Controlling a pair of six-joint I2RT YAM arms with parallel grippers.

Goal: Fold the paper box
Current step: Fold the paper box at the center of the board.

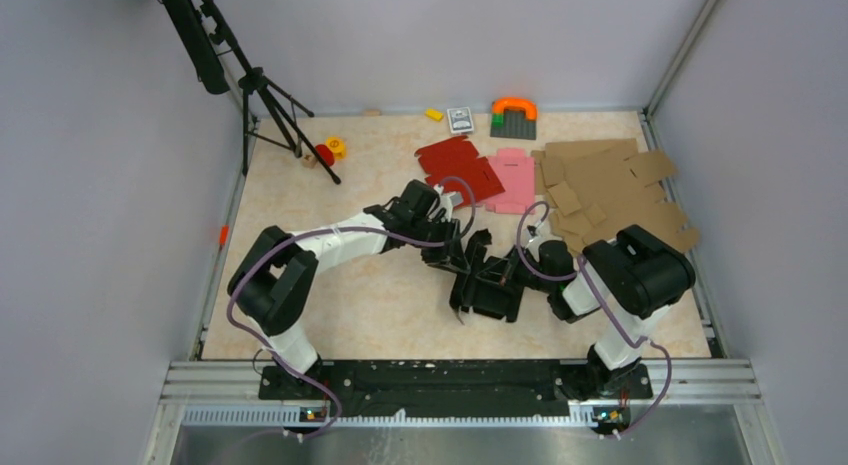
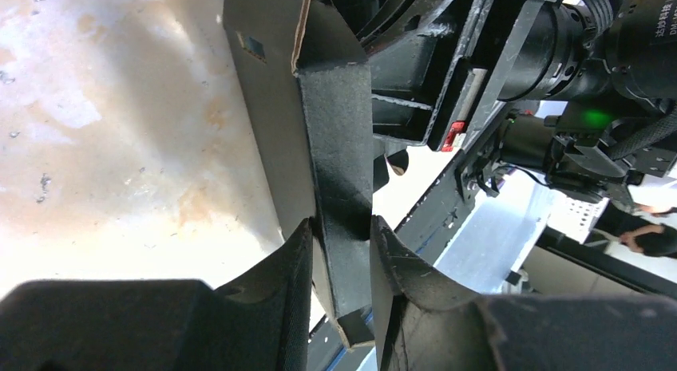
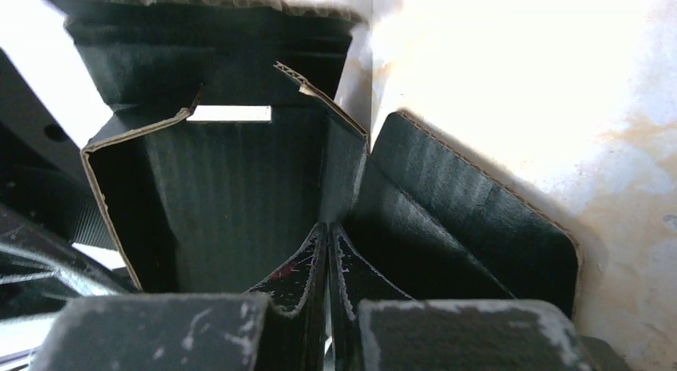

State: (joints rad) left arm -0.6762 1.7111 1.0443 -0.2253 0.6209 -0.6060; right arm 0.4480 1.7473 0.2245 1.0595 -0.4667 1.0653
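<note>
One black paper box [image 1: 490,287], one red blank [image 1: 452,165], one pink blank [image 1: 513,181], one brown cardboard pile.

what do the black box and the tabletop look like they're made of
The black box: corrugated cardboard with matte black faces; its cut edges show a brown wavy core. The tabletop: a smooth hard surface with a peach marbled pattern and some glare, probably laminate or printed vinyl; I can't tell which.

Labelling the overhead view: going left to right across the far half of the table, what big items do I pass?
Tripod → red cardboard blank → pink cardboard blank → brown cardboard pile.
</note>
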